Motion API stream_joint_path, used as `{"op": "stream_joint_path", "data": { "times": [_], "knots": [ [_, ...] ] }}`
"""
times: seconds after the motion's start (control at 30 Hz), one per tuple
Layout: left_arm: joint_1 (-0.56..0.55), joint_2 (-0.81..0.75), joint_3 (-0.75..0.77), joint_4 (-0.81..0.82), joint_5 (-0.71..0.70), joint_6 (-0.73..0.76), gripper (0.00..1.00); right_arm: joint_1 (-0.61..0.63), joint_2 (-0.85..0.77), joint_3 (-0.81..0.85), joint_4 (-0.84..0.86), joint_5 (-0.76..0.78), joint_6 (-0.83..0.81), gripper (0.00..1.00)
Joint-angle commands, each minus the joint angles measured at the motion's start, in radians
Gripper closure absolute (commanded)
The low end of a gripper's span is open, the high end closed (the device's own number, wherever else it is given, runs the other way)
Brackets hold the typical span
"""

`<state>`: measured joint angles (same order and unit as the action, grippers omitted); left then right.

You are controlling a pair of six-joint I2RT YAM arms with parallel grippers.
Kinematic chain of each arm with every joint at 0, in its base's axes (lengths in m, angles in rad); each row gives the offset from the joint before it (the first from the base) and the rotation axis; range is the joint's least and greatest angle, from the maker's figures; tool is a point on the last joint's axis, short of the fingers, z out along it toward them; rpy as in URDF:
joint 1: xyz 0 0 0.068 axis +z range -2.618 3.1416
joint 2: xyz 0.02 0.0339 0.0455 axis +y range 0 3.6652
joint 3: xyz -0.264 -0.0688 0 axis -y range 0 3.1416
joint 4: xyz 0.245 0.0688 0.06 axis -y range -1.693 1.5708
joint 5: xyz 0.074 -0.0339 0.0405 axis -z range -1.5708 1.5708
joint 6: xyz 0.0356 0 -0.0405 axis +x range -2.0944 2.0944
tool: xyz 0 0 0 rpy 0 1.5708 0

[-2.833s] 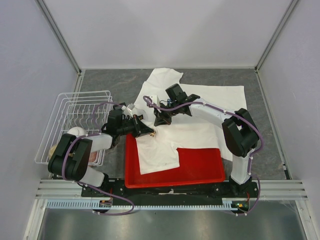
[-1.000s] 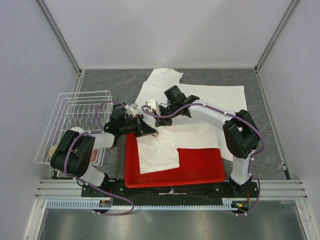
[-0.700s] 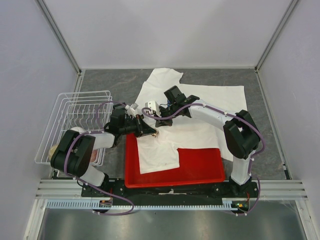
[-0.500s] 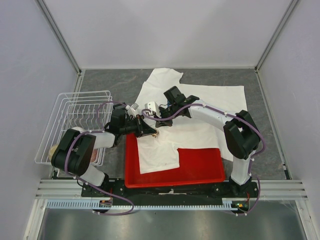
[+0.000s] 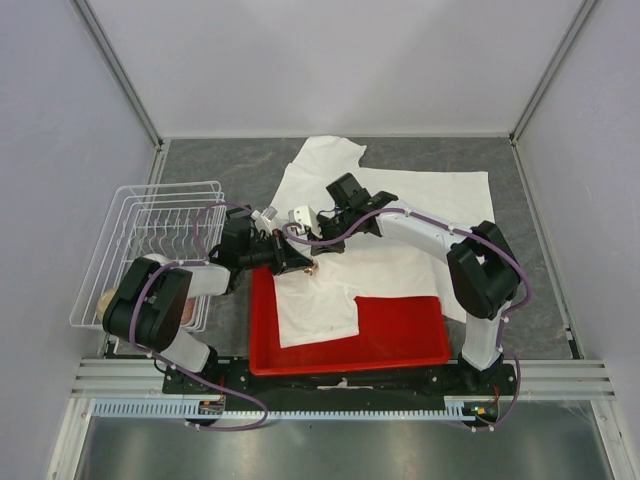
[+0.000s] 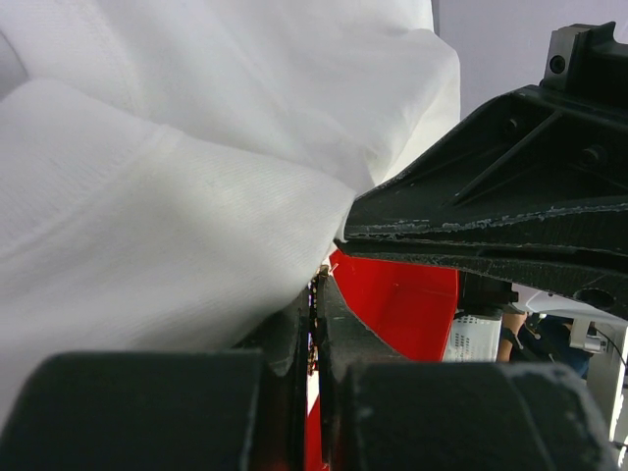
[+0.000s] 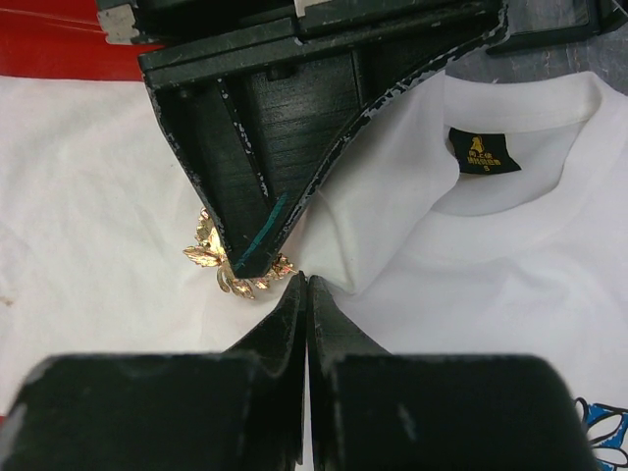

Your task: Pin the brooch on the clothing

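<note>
I had the right fingers (image 7: pixel 280 343) pinched shut on a raised fold of the white short-sleeved T-shirt (image 7: pixel 510 255) so the left fingers (image 7: pixel 245 147), clamped on the tiny gold leafy brooch (image 7: pixel 211 253), could press its pin against that cloth.

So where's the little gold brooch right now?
In the right wrist view the brooch sits left of centre, at the tip of the left gripper, against the white T-shirt, left of its collar.
</note>
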<state>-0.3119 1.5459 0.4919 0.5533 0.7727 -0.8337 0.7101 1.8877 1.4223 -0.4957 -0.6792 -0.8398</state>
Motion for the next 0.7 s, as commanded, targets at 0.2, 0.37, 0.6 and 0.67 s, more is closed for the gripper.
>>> {"op": "stream_joint_path", "data": {
  "times": [0.2, 0.37, 0.6, 0.67],
  "knots": [
    [-0.001, 0.011, 0.074, 0.171, -0.059, 0.035, 0.98, 0.086, -0.027, -0.017, -0.153, -0.166, -0.025, 1.00],
    [-0.001, 0.011, 0.077, 0.171, -0.058, 0.036, 0.98, 0.088, -0.030, -0.017, -0.167, -0.158, -0.042, 1.00],
    [0.002, -0.032, 0.062, 0.143, -0.030, 0.067, 0.98, 0.040, -0.024, 0.038, -0.147, -0.131, 0.010, 1.00],
    [0.005, -0.044, 0.044, 0.120, -0.023, 0.070, 0.98, 0.022, -0.025, 0.059, -0.145, -0.128, 0.025, 1.00]
  ]
}}
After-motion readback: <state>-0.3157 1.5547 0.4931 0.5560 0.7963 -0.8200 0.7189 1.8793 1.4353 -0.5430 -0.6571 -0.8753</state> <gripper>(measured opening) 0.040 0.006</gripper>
